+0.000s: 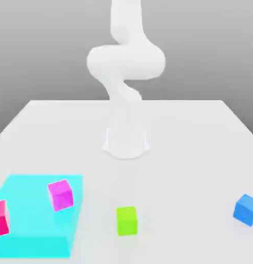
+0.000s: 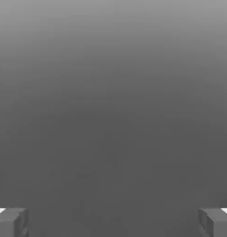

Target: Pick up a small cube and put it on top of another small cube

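The small cubes look light and stiff, hard enough that a firm squeeze should not dent them, and nothing about them seems fragile; their smooth, flat faces might slip a little if caught by an edge or a corner. Which one is meant to be lifted the task does not say: the green cube (image 1: pixel 127 221) sits near, about midway across the table (image 1: pixel 174 154), the blue cube (image 1: pixel 246 210) near at the exterior view's right, the magenta cube (image 1: pixel 61 195) at the left, seemingly on the cyan block (image 1: pixel 33 211), and the red cube (image 1: pixel 0 219) at the far left edge of that view, partly cut off. I would take any of them by two opposite side faces, around mid-height, jaws squared to the sides; the green one, fairly square to the view, looks simplest, while the blue and magenta ones are turned and would want the wrist turned to match. The gripper (image 2: pixel 113 223) has its jaws wide apart with nothing between them. Counted: four small cubes, one each of green, blue, magenta and red, one large cyan block, one arm (image 1: pixel 126 62)
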